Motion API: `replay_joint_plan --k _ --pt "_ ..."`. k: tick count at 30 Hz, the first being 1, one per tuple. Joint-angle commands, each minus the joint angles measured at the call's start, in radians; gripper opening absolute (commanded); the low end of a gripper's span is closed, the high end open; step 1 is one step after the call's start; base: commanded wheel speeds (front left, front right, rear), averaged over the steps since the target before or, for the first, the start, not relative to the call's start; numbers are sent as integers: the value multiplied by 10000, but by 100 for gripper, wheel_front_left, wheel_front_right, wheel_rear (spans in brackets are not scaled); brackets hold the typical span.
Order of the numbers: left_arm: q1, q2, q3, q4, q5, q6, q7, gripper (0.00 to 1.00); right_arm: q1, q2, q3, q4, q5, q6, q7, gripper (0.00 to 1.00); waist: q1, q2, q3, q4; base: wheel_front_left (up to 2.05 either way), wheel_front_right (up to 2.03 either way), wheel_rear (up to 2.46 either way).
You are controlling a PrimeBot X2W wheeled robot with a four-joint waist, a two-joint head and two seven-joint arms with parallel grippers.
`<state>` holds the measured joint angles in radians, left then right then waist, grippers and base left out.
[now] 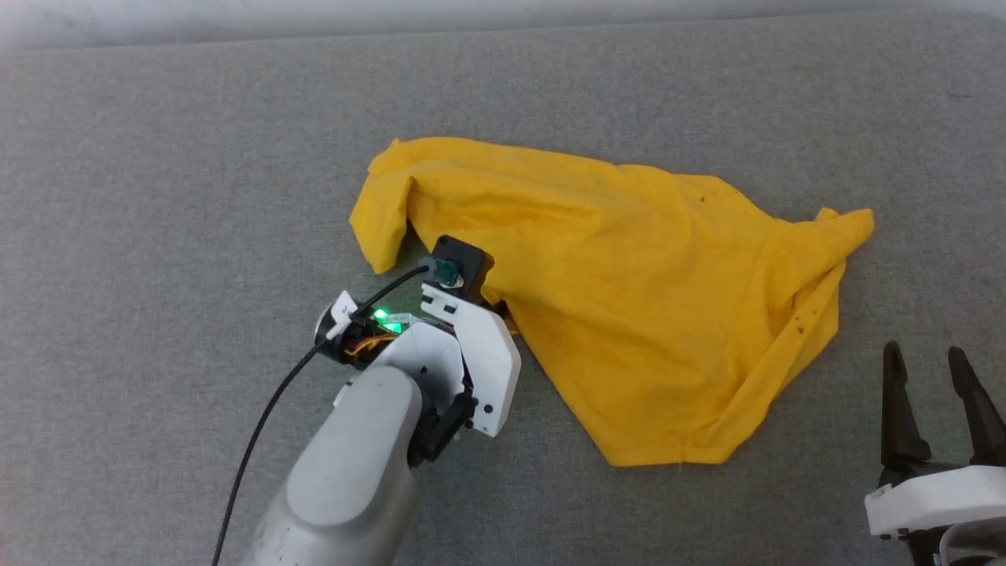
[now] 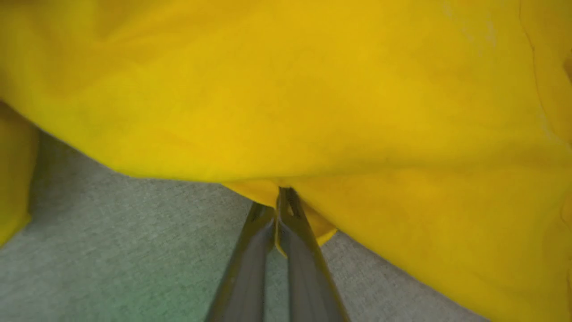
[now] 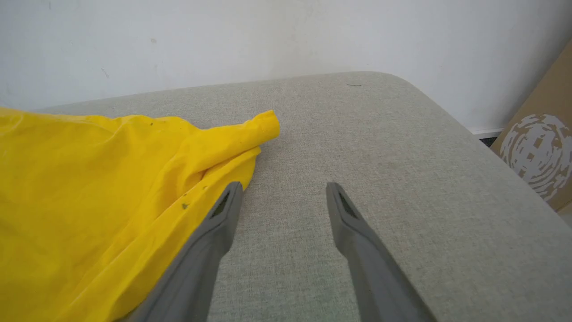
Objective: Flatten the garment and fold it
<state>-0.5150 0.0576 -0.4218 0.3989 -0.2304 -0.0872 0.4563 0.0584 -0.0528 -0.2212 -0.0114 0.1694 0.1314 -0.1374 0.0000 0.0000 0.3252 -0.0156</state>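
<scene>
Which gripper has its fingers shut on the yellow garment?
The left gripper: its fingers pinch the garment at its edge; the right gripper stands open and empty.

You have a grey woven padded surface [image 1: 157, 196] running wide from left to right, and its far right corner is rounded. Behind its far edge stands a plain white wall [image 3: 223, 36], faintly scuffed. Off the right side you see brown cardboard [image 3: 540, 147] with a white print. The light is soft and even.

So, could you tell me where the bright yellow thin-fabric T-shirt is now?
Head view, centre-right: the T-shirt lies crumpled on the grey fabric surface, left gripper pinching its edge.
</scene>
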Motion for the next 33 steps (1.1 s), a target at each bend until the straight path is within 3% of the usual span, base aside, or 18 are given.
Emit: replay_joint_plan --k 1,5,9,19,24,33 --pt "577 34 -137 367 -120 -115 112 0 -186 26 -3 40 -13 -7 -83 100 0 0 -245 158 0 0 0" --pt "908 -19 225 -260 -892 9 -451 0 -103 26 17 199 -56 -7 -73 100 0 0 -870 386 0 0 0" --pt "1789 -50 893 -1501 -2009 408 -974 0 150 26 -2 320 -54 -7 -6 100 0 0 -1639 651 0 0 0" --pt "6520 944 3705 -5348 -3506 2296 -775 0 828 26 -157 237 -4 -7 253 100 0 0 -2481 1187 0 0 0" --pt "8777 1126 4712 -6049 -3737 2951 -739 0 1086 26 -270 140 -12 -7 381 100 0 0 -2580 1466 0 0 0" --pt "9092 731 4559 -5786 -3859 2960 -1081 0 1147 26 -249 -28 -78 -7 631 100 0 0 -2665 1768 0 0 0"
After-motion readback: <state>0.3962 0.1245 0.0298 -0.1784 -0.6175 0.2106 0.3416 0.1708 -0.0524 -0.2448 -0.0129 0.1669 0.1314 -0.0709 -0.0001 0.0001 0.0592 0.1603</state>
